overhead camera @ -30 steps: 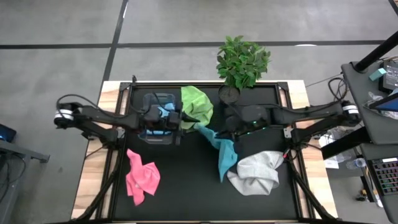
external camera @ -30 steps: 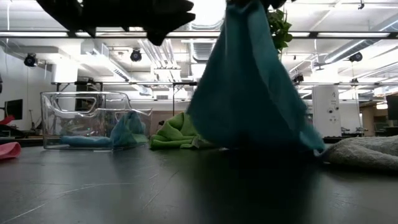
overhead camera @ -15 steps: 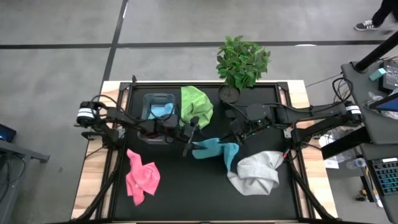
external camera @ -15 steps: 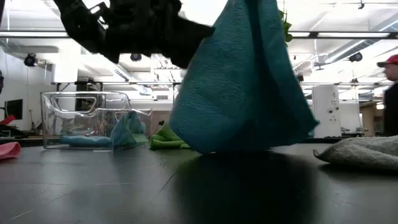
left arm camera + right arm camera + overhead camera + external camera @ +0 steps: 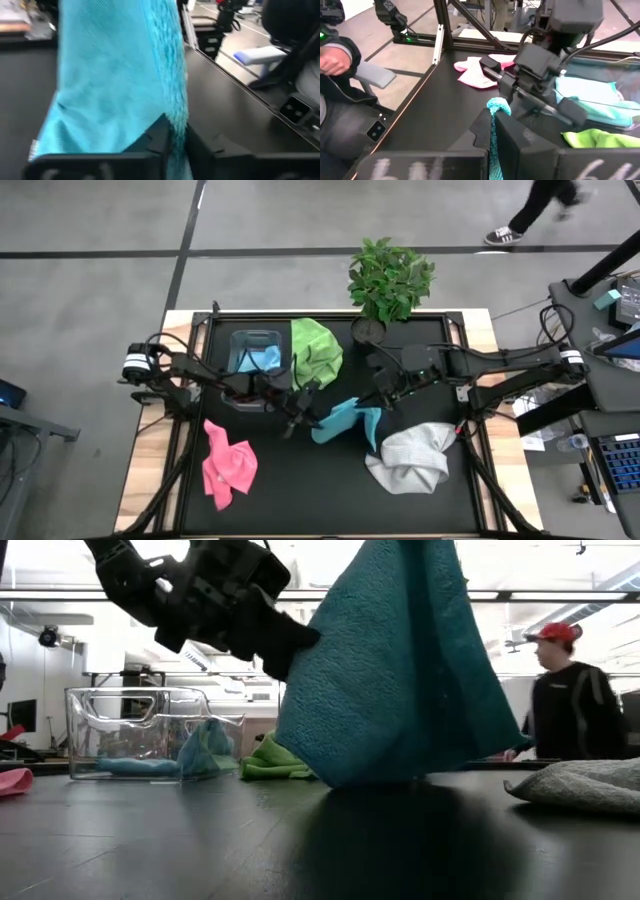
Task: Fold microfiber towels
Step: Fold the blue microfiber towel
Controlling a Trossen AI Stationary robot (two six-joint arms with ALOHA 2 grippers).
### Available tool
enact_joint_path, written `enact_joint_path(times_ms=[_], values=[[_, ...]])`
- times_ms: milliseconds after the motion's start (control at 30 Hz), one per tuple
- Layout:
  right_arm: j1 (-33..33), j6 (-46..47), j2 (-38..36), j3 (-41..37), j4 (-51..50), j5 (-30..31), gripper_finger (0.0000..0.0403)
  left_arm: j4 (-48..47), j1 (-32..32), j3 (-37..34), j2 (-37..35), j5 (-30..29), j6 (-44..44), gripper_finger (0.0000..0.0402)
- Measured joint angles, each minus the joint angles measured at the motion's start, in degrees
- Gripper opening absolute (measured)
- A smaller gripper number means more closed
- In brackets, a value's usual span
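Blue towel [image 5: 342,420] hangs pinched between left hand [image 5: 304,406] and right hand [image 5: 380,408].

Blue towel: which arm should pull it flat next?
Probably the left. Both grippers pinch the blue towel, but the left gripper has bare table beside it; the right gripper hangs near the grey towel.

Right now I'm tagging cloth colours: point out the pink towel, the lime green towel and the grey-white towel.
pink towel [image 5: 228,467], high view, its crumpled middle.
lime green towel [image 5: 316,350], high view, its bunched middle.
grey-white towel [image 5: 415,457], high view, its heaped middle.
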Motion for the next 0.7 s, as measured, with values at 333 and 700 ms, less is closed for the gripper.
enact_joint_path(times_ms=[333,700], values=[[0.1,0.3,-4.2,0.0,-0.4,0.0,0.0008,-1.3,-1.4,0.4,-5.0,1.1,-4.3,0.0001],[1.4,3.3,-7.0,0.1,0.3,-2.3,0.0008,-14.4,-1.4,2.8,-28.4,-7.1,-9.0,0.0000]])
